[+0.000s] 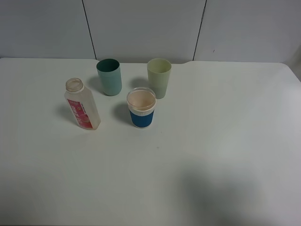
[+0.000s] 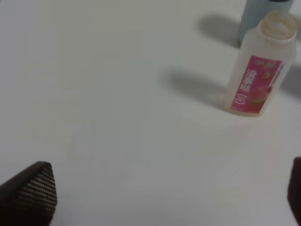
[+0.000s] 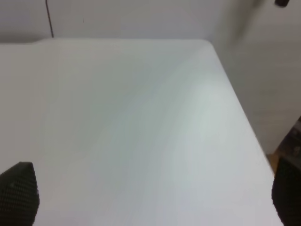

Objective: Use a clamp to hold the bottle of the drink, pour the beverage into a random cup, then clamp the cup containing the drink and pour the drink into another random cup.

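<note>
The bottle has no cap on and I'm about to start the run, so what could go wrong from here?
1. The bottle stands uncapped; a hard or off-centre grasp by the left hand could tip or spill it.
2. The teal cup, the green cup and the blue-banded cup stand close together, so pouring into one may splash or knock a neighbour.
3. The cups look light, so a nudge might topple them.

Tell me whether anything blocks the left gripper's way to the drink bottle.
Nothing visible does. In the left wrist view only bare table lies between the open left gripper and the bottle. The teal cup stands behind the bottle, apart from it.
</note>
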You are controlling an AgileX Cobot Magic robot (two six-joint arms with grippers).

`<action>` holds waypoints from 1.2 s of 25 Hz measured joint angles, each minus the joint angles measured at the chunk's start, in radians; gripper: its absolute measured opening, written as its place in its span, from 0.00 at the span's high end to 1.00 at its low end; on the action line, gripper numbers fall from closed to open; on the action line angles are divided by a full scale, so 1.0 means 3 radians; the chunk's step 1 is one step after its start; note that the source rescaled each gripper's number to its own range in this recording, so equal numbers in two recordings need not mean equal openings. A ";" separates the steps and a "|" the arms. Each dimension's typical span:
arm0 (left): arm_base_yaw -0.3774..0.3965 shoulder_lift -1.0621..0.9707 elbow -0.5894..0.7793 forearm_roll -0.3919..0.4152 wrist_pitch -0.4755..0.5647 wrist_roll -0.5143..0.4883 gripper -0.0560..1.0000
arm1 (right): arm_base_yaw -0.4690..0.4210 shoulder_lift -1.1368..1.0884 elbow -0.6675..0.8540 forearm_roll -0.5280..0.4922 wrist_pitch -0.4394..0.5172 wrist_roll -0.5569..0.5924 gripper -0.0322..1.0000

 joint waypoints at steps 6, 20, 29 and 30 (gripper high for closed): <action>0.0000 0.0000 0.0000 0.0000 0.0000 0.0000 0.00 | 0.0108 -0.0003 0.0185 0.0003 0.0102 -0.0035 0.00; 0.0000 0.0000 0.0000 0.0000 0.0000 0.0001 0.00 | 0.0166 -0.0003 0.0530 -0.0129 -0.0095 0.0112 0.00; 0.0000 0.0000 0.0000 0.0000 0.0003 0.0001 0.00 | 0.0166 -0.0003 0.0530 -0.0160 -0.0098 0.0173 0.00; 0.0000 0.0000 0.0000 0.0000 0.0003 0.0001 0.00 | 0.0166 -0.0003 0.0530 -0.0160 -0.0098 0.0173 0.00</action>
